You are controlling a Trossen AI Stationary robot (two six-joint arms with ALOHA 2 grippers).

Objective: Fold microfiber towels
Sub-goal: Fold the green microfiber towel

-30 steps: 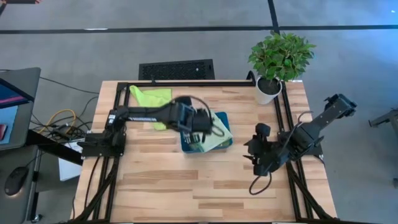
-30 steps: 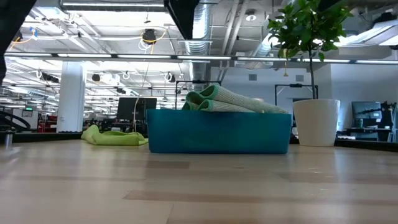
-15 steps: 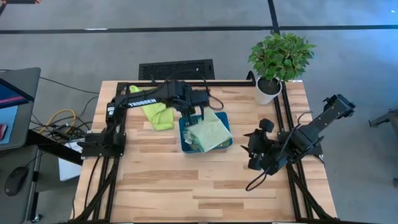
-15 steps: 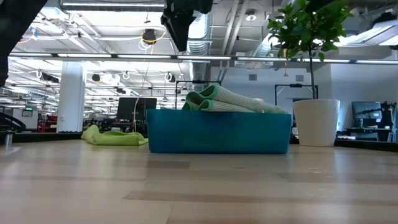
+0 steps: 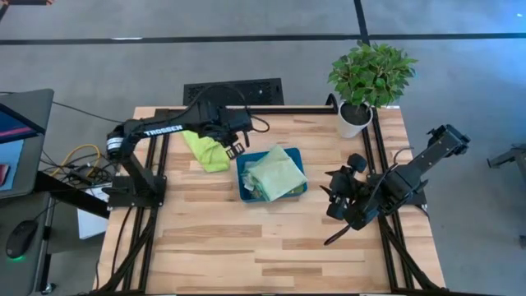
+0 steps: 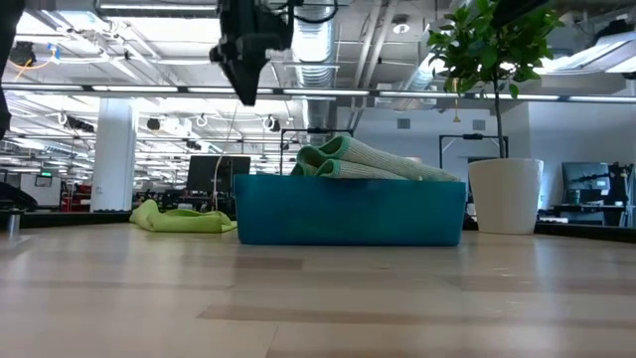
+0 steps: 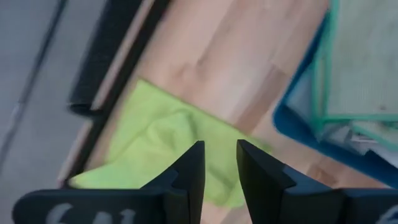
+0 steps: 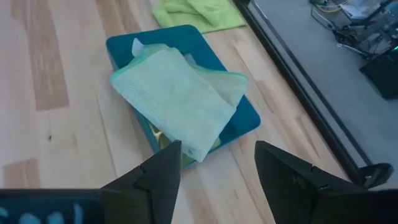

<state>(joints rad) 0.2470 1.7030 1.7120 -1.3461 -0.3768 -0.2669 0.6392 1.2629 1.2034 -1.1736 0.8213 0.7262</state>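
The teal tray (image 5: 243,187) was taken as the landmark, set near the middle of the wooden surface (image 5: 271,247). A folded pale sage green towel (image 5: 275,173) was seen lying on top of the tray's contents, bulging above the rim in the low view (image 6: 373,159). A sliver of yellow cloth (image 8: 163,140) could be made out beneath it at one edge of the tray; no more of that cloth was shown.

The lime green towel (image 5: 208,150) was found crumpled on the surface just beside the tray, on the side toward the left arm's base and the far edge of the surface. It was not touched by anything.

The left hand (image 5: 231,145) was held in the air above the gap between that towel and the tray, nearer the towel. Its fingers (image 7: 189,171) were seen with a narrow gap between them, holding nothing, and the lime green towel (image 7: 163,149) lay directly below and ahead of them, apart from them.

The right hand (image 5: 339,194) was kept well apart from the tray, on the side toward the potted plant (image 5: 367,80) and the right arm's base. Its fingers (image 8: 160,171) were spread wide and empty, with the tray (image 8: 245,121) and its sage towel (image 8: 175,102) lying ahead of them.
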